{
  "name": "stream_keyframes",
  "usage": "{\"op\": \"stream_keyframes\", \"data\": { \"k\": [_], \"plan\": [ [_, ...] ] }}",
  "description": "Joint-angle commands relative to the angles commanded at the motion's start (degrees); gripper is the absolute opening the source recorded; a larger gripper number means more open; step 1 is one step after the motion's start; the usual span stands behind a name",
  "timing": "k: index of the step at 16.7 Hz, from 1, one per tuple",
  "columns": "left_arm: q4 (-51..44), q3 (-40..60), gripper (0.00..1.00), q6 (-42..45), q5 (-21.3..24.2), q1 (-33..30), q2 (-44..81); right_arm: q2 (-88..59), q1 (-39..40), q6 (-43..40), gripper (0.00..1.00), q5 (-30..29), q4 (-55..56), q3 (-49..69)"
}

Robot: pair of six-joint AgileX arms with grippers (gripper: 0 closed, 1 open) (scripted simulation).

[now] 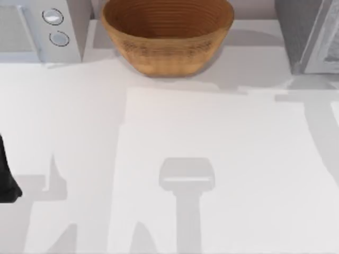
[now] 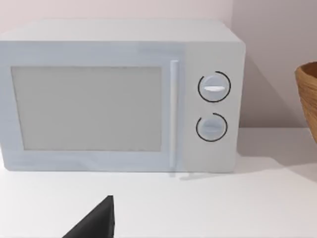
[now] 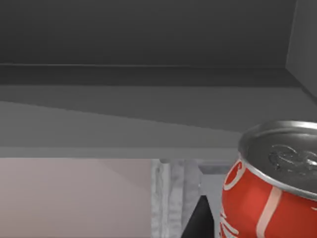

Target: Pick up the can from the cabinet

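Red can [image 3: 270, 191] upright in the right wrist view, silver top with pull tab visible, red side with white lettering. It is in front of the grey cabinet [image 3: 148, 104], overlapping its bottom front edge. Dark finger tip [image 3: 200, 220] just beside the can; contact cannot be told. Right gripper's opening: cannot tell.

Top view: white counter [image 1: 212, 132] with shadows of arms across it. Wicker basket [image 1: 167, 34] at the back edge, middle. White microwave [image 1: 39, 29] at the back left corner, two round dials [image 1: 55, 26] on its right side. Grey cabinet side [image 1: 310, 34] at the back right corner.

Left arm [image 1: 6, 177] parked at the left edge of the counter, only a dark piece visible. Left wrist view: microwave front [image 2: 119, 94] facing the camera, door closed, vertical handle [image 2: 174, 114] beside the dials, basket rim [image 2: 308, 96] off to the side on the counter. Dark finger [image 2: 96, 223] low over the counter in front of the microwave, touching nothing seen. Left gripper's width: cannot tell.
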State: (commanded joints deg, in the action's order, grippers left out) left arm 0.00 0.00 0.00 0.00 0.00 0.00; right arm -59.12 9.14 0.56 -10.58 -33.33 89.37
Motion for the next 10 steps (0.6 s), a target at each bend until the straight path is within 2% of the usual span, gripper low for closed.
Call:
{"op": "stream_keyframes", "data": {
  "k": [10],
  "plan": [
    [0.00,0.00,1.00,0.00,0.00,0.00,0.00,32.49,-5.05,-0.26,0.00,5.60,18.57,-49.58]
  ]
}}
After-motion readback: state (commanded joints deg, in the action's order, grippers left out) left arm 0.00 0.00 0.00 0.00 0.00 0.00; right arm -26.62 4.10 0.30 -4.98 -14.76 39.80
